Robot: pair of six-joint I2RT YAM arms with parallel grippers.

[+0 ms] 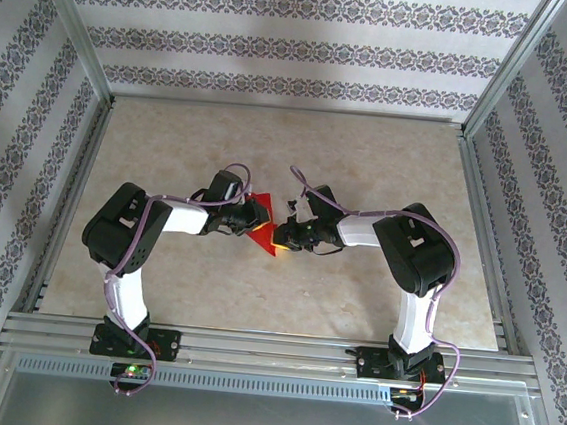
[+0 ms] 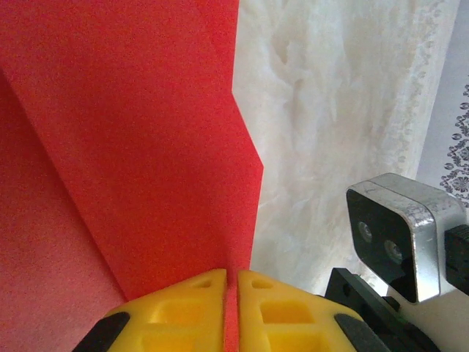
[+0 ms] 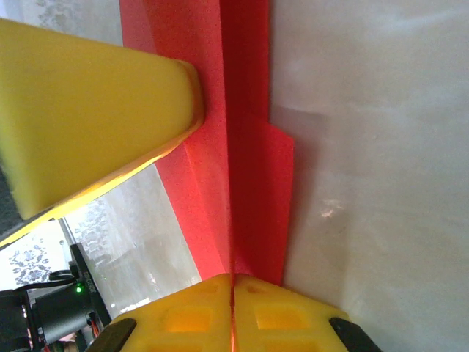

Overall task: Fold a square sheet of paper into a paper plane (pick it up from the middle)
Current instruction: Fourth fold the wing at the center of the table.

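While both arms meet mid-table (image 1: 368,170), I see the left gripper (image 2: 231,290) clenched on the creased red paper (image 2: 139,139), and the right gripper (image 3: 233,290) pinching it too, the sheet spanning between them.

Beige marbled table (image 1: 369,160) enclosed by floral-striped white walls (image 1: 279,46).

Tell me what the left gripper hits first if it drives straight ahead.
The left gripper is shut on the red paper, which runs straight ahead of it. Beyond that, probably the tabletop; depth is unclear.
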